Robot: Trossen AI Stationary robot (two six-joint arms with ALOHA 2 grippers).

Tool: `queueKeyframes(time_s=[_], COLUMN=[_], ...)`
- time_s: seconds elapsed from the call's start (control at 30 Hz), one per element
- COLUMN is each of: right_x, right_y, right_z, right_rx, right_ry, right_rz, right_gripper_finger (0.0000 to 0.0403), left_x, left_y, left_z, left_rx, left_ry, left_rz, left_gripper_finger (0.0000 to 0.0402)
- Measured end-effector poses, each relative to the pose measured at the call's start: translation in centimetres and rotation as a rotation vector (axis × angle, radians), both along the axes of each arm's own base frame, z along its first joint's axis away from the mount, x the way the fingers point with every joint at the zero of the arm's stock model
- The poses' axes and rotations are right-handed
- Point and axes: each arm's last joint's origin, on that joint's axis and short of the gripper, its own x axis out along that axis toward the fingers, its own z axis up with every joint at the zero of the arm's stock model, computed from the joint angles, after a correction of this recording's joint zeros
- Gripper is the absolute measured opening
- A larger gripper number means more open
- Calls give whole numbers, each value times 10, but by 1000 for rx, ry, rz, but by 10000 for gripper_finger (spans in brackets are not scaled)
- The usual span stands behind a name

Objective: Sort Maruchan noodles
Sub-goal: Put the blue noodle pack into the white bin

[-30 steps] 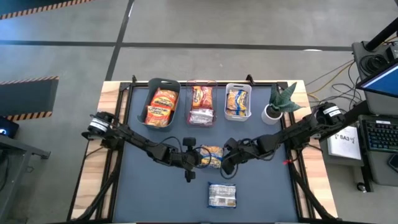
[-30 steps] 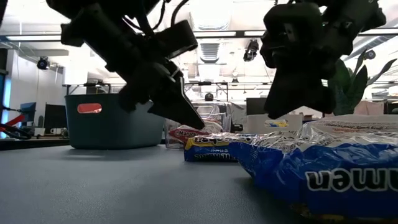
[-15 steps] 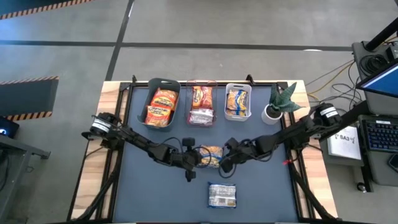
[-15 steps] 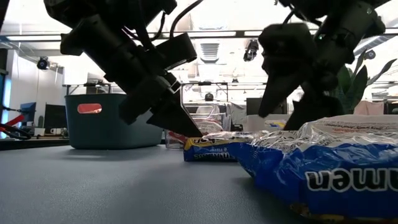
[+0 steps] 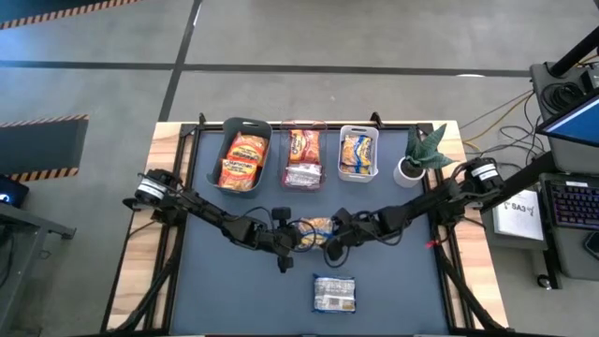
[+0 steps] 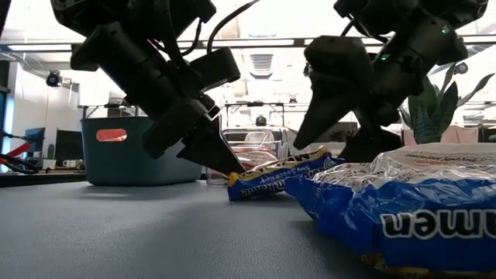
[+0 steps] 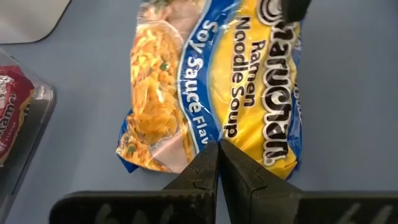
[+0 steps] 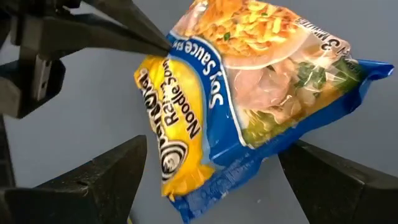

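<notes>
Two glossy plastic ramen packets sit out on the dark table: one yellow-and-blue, mid-table (image 5: 319, 231), tilted up between both grippers, one white-and-blue, nearer the front (image 5: 335, 293). Left gripper (image 7: 218, 155) pinched shut at its edge; right gripper (image 8: 211, 165) spread wide around it. Three bins hold more.

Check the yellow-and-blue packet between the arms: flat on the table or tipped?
Tipped. In the low view the packet slopes, its left-tool end on the table and the end at the open right tool raised.
</notes>
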Motion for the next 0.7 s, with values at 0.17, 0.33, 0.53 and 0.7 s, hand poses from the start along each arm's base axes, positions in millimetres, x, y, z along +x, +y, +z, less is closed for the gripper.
queueKeyframes(time_s=[0.17, 0.33, 0.53, 0.7], right_x=[6, 12, 14, 14], right_y=[-7, -9, -9, -8], right_z=[-1, -11, -13, -11], right_rx=[1, 6, 18, 23], right_ry=[-35, -40, -57, -64], right_rz=[-22, -33, -33, -30], right_gripper_finger=[342, 319, 270, 228], left_x=[0, 0, 0, 0], left_y=[0, 0, 0, 0], left_z=[-1, -1, -1, -1], left_rx=[2, 0, 1, 3], left_ry=[5, 3, 4, 3], left_rz=[-1, -2, -2, -4], left_gripper_finger=[0, 0, 0, 0])
